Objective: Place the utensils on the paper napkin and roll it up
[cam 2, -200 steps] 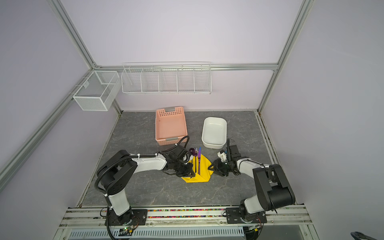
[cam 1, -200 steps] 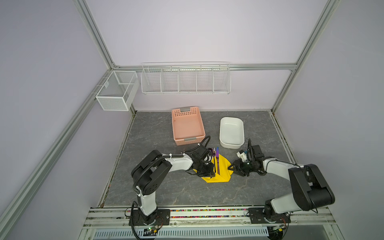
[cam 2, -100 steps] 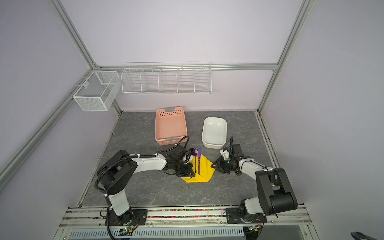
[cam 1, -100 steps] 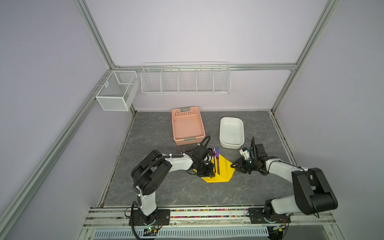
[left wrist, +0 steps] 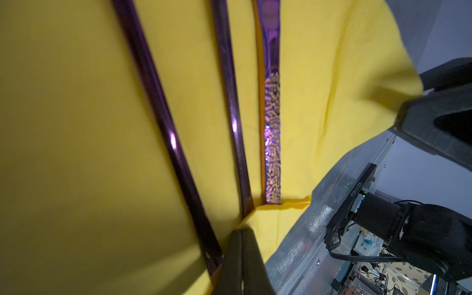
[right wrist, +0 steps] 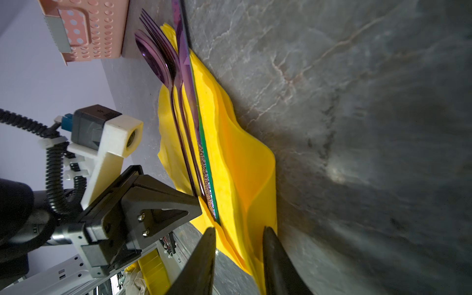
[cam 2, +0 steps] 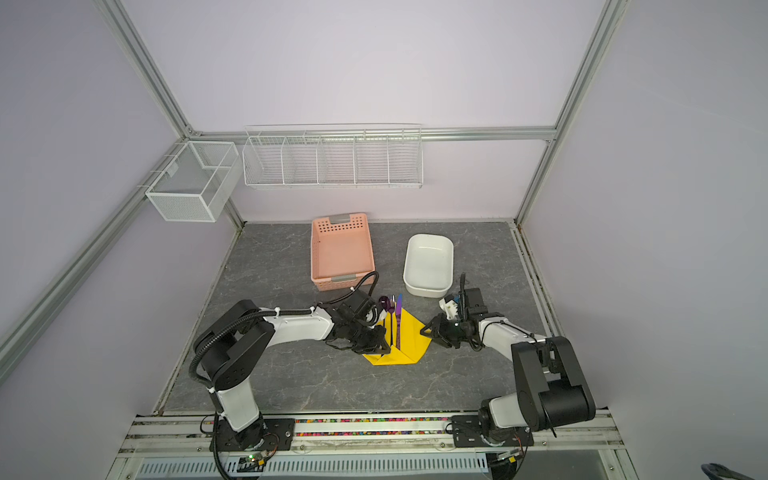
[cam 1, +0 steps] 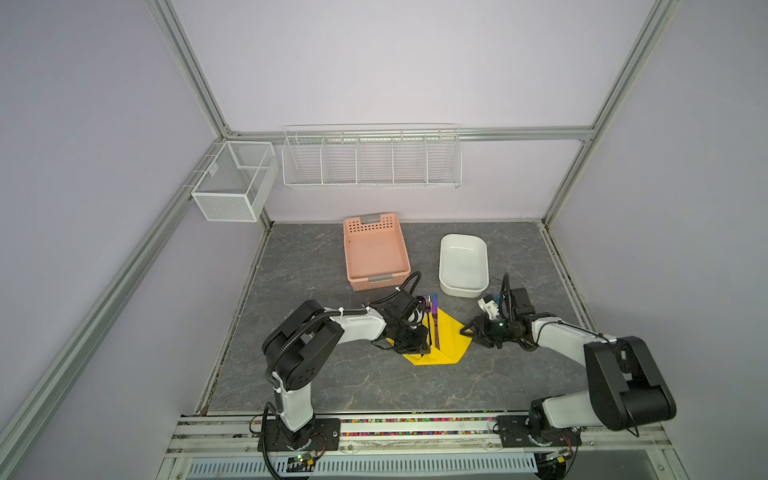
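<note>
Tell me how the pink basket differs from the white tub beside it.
The pink basket has perforated walls and squarish corners; the white tub is solid-walled and rounded. The pink basket carries grey tabs at both ends; the white tub has none. Both stand upright, open-topped and empty.

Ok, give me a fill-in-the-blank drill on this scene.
The utensils lie on a ___ napkin.
Of them, the ___ lies nearest the right end effector.
The left end effector is ___.
The tub stands beside a pink ___.
Missing words: yellow; knife; shut; basket.
</note>
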`<move>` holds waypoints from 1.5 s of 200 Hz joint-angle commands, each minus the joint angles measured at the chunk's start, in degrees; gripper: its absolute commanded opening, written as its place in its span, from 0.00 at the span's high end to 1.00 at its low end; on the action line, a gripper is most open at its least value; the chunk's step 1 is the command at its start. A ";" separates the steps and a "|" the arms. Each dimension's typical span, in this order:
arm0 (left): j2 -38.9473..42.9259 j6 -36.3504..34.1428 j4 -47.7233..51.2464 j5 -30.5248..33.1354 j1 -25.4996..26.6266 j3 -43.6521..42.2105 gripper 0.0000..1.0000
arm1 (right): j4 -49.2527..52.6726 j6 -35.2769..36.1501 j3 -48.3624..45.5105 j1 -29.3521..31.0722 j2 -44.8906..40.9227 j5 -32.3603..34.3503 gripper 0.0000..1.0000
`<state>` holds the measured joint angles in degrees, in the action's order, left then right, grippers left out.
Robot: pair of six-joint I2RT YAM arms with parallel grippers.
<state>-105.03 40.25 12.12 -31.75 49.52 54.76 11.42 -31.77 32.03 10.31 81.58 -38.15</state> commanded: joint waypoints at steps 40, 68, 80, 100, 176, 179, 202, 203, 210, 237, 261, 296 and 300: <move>-1.40 -0.15 1.33 1.03 0.15 0.61 1.00 | 6.07 2.75 1.84 -0.02 -3.14 4.08 0.75; -1.50 -0.30 1.63 0.82 0.17 0.78 1.00 | 7.21 2.99 2.38 0.23 -3.15 4.06 0.84; -1.58 -0.39 1.85 0.81 0.21 0.87 1.00 | 7.77 2.86 2.78 0.78 -3.36 4.30 0.88; -1.73 -0.39 1.85 0.70 0.21 0.94 1.00 | 9.31 2.27 4.01 2.92 -4.17 5.85 0.93; -2.11 -0.43 1.59 0.85 0.18 0.70 1.00 | 11.53 -6.44 8.82 12.82 -6.21 11.92 0.93; -2.11 -0.43 1.54 0.82 0.20 0.70 1.00 | 11.41 -6.84 9.04 13.26 -6.18 12.14 0.93; -2.19 -0.49 1.49 0.74 0.20 0.78 1.00 | 10.09 -9.70 10.11 15.75 -4.83 12.82 0.93; -2.15 -0.51 1.49 0.73 0.22 0.78 1.00 | 10.01 -9.84 10.13 15.82 -4.80 12.83 0.93; -2.19 -0.45 1.50 0.79 0.15 0.78 1.00 | 9.49 -10.68 10.36 16.68 -4.33 13.30 0.93; -2.13 -0.43 1.41 0.72 0.19 0.78 1.00 | 7.11 -14.09 10.90 19.39 -2.92 14.40 0.93; -2.12 -0.37 1.32 0.85 0.18 0.63 1.00 | 4.54 -17.21 11.20 21.19 -1.73 14.99 0.93; -2.19 -0.31 1.06 0.72 0.15 0.59 1.00 | 0.98 -21.16 11.64 23.53 -0.09 15.96 0.93; -2.31 -0.33 1.06 0.74 0.18 0.61 1.00 | 0.58 -21.54 11.65 23.72 0.04 16.04 0.93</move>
<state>-105.30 40.23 12.08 -31.99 49.52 54.92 16.01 -48.56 42.28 32.82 80.55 -23.55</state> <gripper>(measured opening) 0.048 0.069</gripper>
